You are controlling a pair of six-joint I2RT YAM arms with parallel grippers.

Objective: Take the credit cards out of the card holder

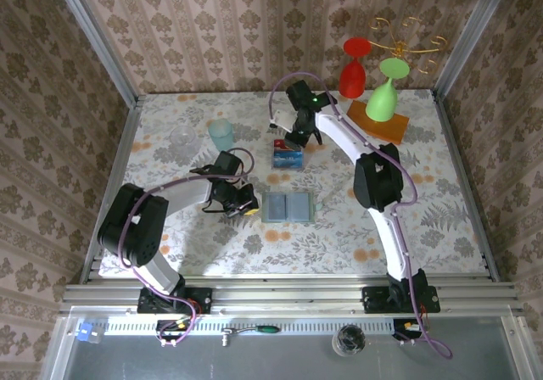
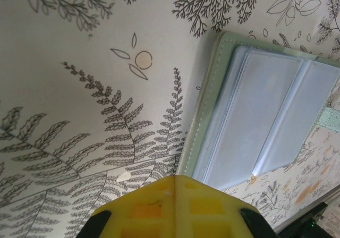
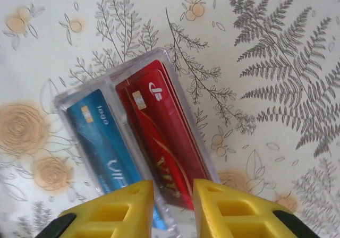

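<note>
The worktop [image 1: 441, 193] is covered in a pale cloth printed with grey ferns and orange blossoms. The card holder [image 1: 287, 207] lies on it opened flat like a book, between the two arms and just to the right of the left fingers [image 1: 242, 203]. In the left wrist view it has a matte grey-green border with a stitched seam and rounded corners. Its inside is lined with glossy, milky-clear plastic pockets layered in overlapping strips.

The left fingers are blocky yellow plastic. Their tips are pressed together along a thin seam with nothing between them, and they hover over bare cloth just beside the holder's edge.

Farther from the arm bases sits a clear box [image 3: 79, 92]. It is rigid transparent plastic with rounded corners, and a divider splits it into two long compartments. The near compartment holds a blue card [image 3: 103, 142], shiny, with a small gold chip and pale lettering. The far compartment holds red cards [image 3: 159, 137], stacked and slightly fanned, the top one bearing a white emblem and gold lettering.

The right fingers [image 1: 293, 139] hang over the far edge of this box. Seen from the right wrist, their yellow tips stand a narrow gap apart and grip nothing. The box divider and the edge of the red stack show through the gap.

At the far right of the worktop a red goblet [image 1: 353, 68] and a green goblet [image 1: 383, 93] hang upside down from a gold rack over an orange board [image 1: 392, 128]. A translucent teal tumbler [image 1: 221, 132] stands at the far left.
</note>
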